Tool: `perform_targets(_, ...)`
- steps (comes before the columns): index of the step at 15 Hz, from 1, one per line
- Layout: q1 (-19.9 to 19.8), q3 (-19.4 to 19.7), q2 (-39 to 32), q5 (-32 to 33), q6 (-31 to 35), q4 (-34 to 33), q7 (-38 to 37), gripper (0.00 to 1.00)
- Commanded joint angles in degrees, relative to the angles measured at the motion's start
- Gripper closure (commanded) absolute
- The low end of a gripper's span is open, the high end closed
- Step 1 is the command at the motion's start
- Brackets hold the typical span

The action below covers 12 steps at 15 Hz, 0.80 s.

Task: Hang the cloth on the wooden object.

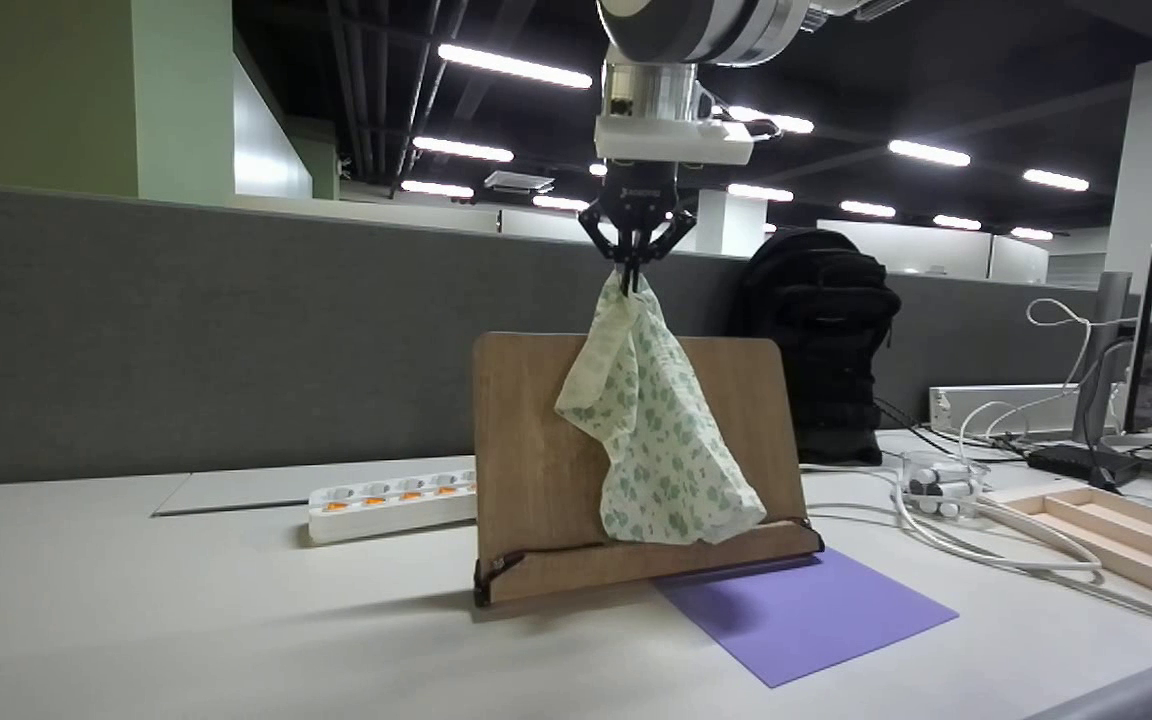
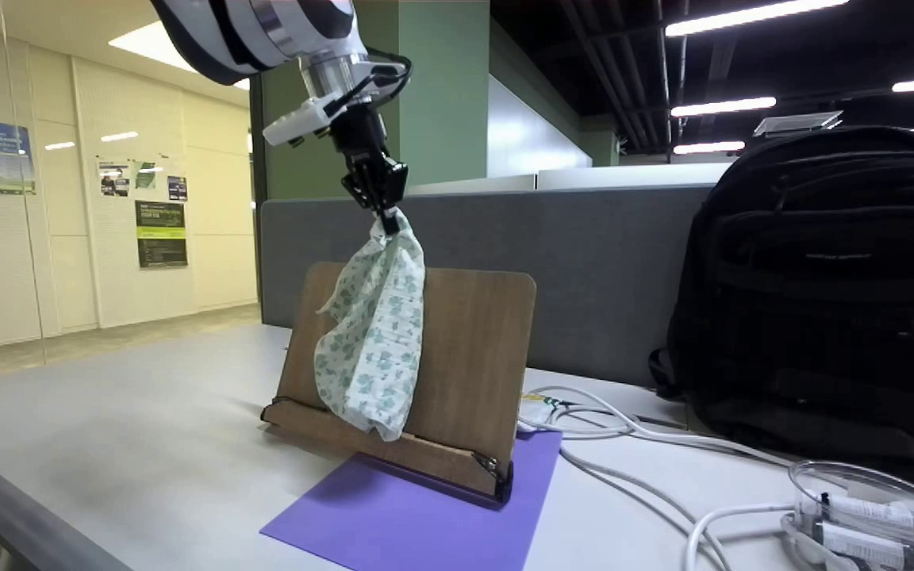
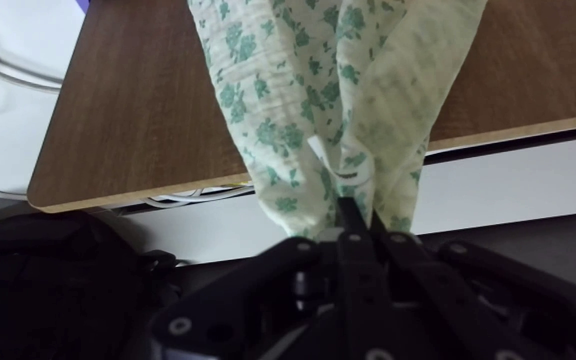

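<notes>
Cloth (image 1: 671, 450) between fingers (image 3: 352, 214), white cylinders (image 2: 862, 542) inside a clear round tub (image 2: 805, 498)

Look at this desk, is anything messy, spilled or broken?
Nothing I can see looks spilled or broken. But the white cables sprawl in messy loops on the desk, and the purple sheet sticks out crookedly from under the wooden stand. The cloth looks bunched up because the gripper is pinching it.

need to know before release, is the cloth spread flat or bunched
Bunched, not spread: the cloth gathers to a point in the gripper and hangs in loose folds in front of the wooden board.
</notes>
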State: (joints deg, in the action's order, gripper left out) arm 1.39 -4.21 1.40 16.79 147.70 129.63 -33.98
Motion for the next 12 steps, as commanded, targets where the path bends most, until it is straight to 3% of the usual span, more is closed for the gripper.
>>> perform_targets(1,0.35,0.3,-0.09,-0.5,0.03,-0.05,0.22,0.99)
perform_targets(12,0.38,0.59,-1.96,0.6,1.85,-2.35,0.03,1.0)
